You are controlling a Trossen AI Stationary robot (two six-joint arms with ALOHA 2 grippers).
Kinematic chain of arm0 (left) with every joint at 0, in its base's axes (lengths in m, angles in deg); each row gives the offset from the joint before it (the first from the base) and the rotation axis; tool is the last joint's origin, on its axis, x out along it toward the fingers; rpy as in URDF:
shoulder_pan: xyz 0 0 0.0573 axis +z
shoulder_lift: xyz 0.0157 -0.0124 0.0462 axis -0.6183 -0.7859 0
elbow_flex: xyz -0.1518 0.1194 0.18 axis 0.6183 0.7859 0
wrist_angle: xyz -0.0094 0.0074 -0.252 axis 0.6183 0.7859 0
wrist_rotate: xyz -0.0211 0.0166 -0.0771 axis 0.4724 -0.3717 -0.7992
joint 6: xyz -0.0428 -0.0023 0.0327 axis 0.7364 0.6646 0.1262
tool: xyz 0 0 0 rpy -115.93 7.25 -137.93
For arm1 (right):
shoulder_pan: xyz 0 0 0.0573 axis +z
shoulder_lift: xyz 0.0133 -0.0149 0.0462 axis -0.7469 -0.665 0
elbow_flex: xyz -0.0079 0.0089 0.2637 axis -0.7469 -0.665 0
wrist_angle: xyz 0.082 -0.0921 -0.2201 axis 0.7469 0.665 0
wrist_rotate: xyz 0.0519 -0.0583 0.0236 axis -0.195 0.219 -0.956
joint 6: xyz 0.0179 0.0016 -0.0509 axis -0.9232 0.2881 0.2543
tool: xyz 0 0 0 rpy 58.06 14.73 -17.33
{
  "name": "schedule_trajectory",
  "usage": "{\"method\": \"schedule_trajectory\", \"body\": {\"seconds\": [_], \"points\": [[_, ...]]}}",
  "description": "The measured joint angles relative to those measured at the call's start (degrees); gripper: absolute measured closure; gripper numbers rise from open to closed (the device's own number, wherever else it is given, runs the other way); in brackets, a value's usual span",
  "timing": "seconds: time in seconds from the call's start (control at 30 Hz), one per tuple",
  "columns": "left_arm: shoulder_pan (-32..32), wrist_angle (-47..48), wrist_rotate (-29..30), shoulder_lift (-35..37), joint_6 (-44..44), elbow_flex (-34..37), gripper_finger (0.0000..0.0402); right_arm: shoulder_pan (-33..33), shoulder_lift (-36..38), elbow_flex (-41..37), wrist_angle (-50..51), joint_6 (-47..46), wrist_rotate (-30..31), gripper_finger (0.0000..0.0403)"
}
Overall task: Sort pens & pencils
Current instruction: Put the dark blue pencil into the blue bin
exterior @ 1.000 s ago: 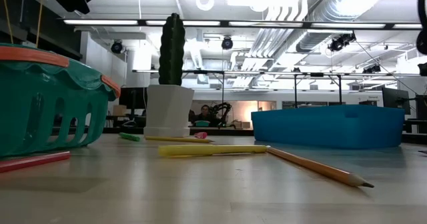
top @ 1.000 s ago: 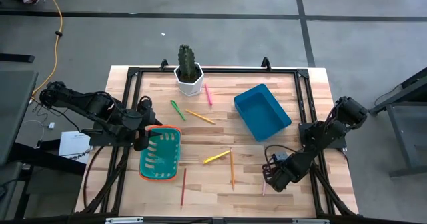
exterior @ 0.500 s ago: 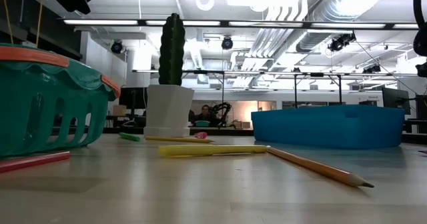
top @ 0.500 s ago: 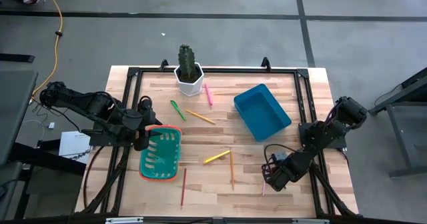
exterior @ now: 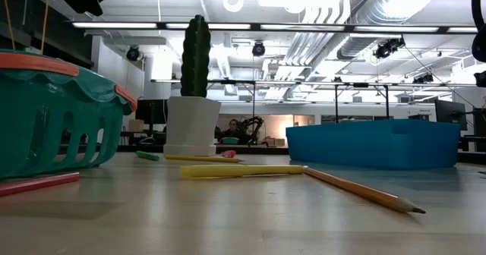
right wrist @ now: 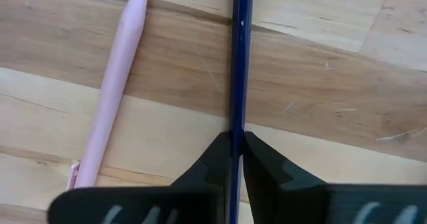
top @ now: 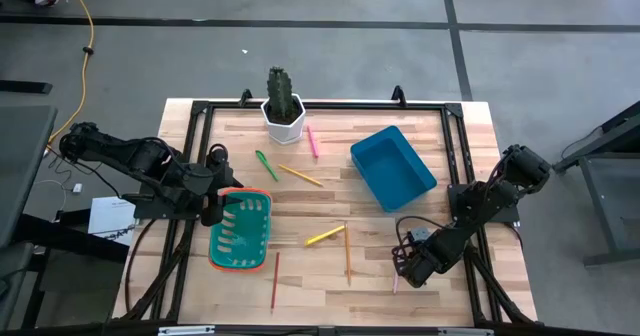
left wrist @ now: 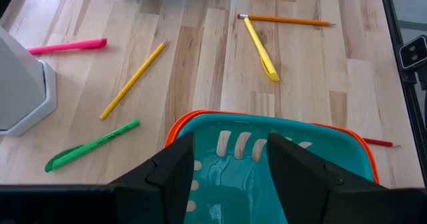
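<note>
My right gripper point(right wrist: 232, 144) stands near the table's front right point(top: 405, 271), pointing down, shut on a thin dark blue pencil point(right wrist: 239, 64). A pale pink stick point(right wrist: 117, 84) lies flat on the wood beside it. My left gripper point(left wrist: 230, 164) hangs open above the teal basket point(top: 240, 234) at the left. Flat on the table lie a pink pen point(top: 312, 141), a green pen point(top: 266, 164), a yellow pen point(top: 324, 236), a yellow-orange pencil point(top: 300, 175), an orange pencil point(top: 347, 253) and a reddish pencil point(top: 275, 281). My right gripper pinches the dark blue pencil's shaft point(right wrist: 238, 121) between its two fingers point(right wrist: 217, 161), coming from above and pointing down, the fingers across the pencil. The pencil runs level along the wood; whether it rests on the table or is just clear of it cannot be told.
A blue bin point(top: 392, 166) stands at the back right. A cactus in a white pot point(top: 283, 116) stands at the back middle. A black frame point(top: 320, 106) runs around the tabletop. The yellow pen, the orange pencil and the reddish pencil lie between the basket and the right gripper.
</note>
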Motion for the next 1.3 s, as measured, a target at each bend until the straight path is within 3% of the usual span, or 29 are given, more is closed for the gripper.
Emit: {"method": "schedule_trajectory", "body": {"seconds": [0.83,1.1,1.3], "points": [[0.0,0.0,0.1,0.0,0.0,0.0,0.0227,-0.2,0.0,8.2,1.5,2.1,8.2,0.0386],[0.0,0.0,0.1,0.0,0.0,0.0,0.0227,-2.7,0.0,14.9,2.7,9.3,14.9,0.0386],[0.0,-0.1,0.4,0.0,0.0,0.0,0.0227,-7.0,0.0,20.5,11.3,15.7,18.1,0.0386]]}}
